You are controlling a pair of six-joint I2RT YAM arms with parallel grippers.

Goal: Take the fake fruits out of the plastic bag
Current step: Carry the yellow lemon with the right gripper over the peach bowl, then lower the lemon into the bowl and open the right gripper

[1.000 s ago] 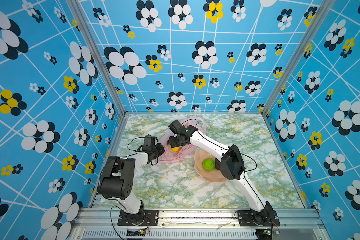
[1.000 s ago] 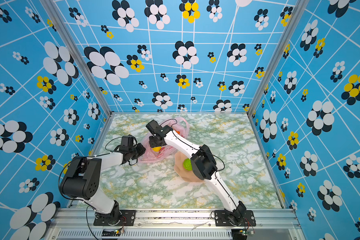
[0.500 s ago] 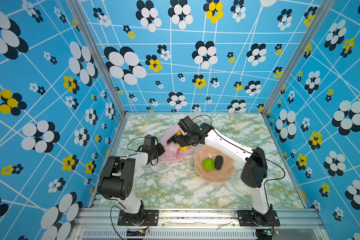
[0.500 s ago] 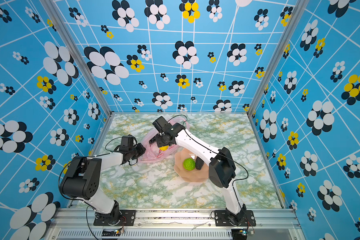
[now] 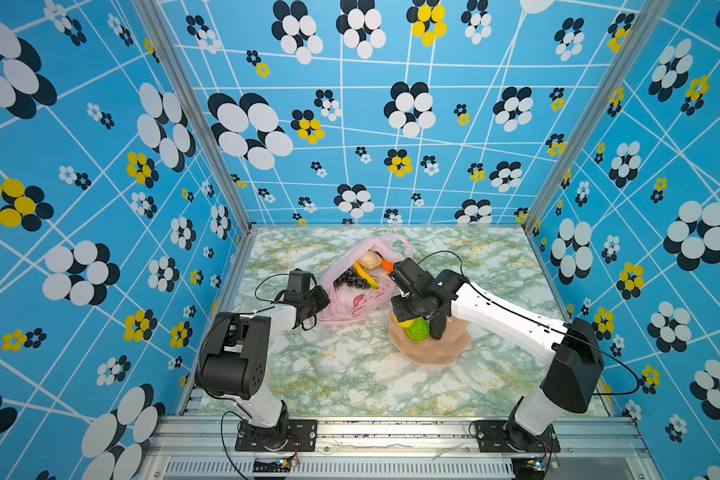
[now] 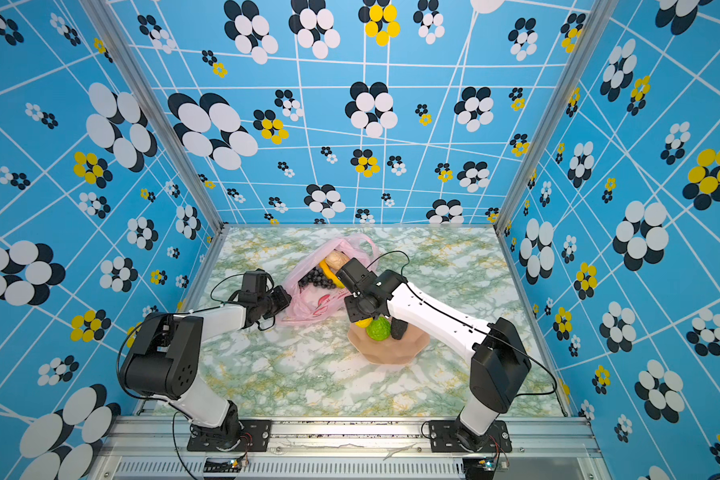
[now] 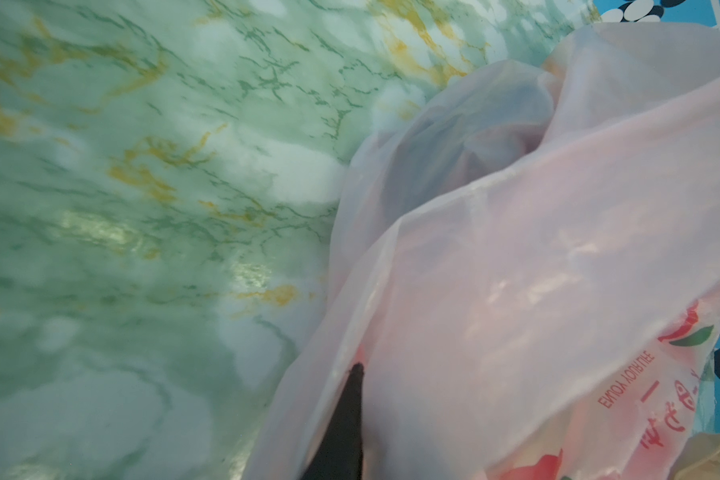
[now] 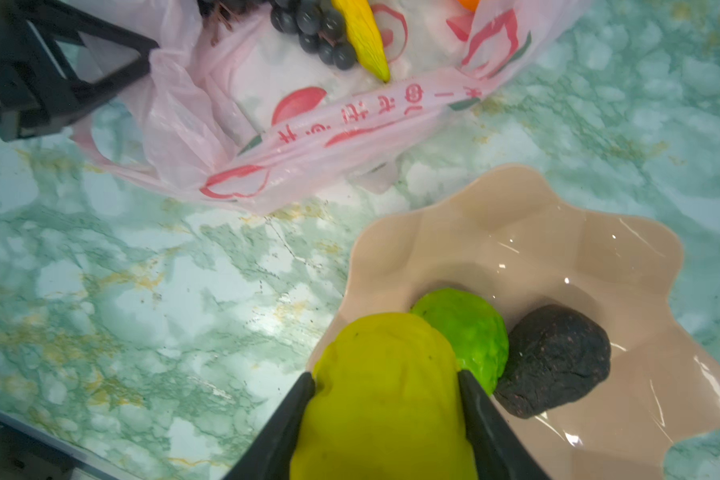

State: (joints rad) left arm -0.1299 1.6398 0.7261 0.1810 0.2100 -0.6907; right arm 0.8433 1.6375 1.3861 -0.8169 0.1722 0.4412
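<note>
The pink plastic bag (image 5: 362,291) lies open on the marble table. Inside it show a black grape bunch (image 5: 352,280), a yellow banana (image 5: 364,274), a beige fruit (image 5: 370,260) and a small orange one (image 5: 386,265). My left gripper (image 5: 323,301) is shut on the bag's near-left edge; in the left wrist view one black finger (image 7: 346,424) lies against the film. My right gripper (image 8: 385,378) is shut on a yellow fruit (image 8: 387,399), just above the left rim of the peach dish (image 8: 516,232). A green fruit (image 8: 466,332) and a dark fruit (image 8: 553,361) lie in the dish.
The dish (image 6: 395,353) sits to the right of the bag (image 6: 316,295), almost touching it. Blue patterned walls (image 5: 100,208) close in three sides, and a metal rail (image 5: 350,428) runs along the front edge.
My right gripper has come out of the bag's mouth with the yellow fruit and swung right and nearer, to the dish. The left gripper has kept its hold on the bag.
</note>
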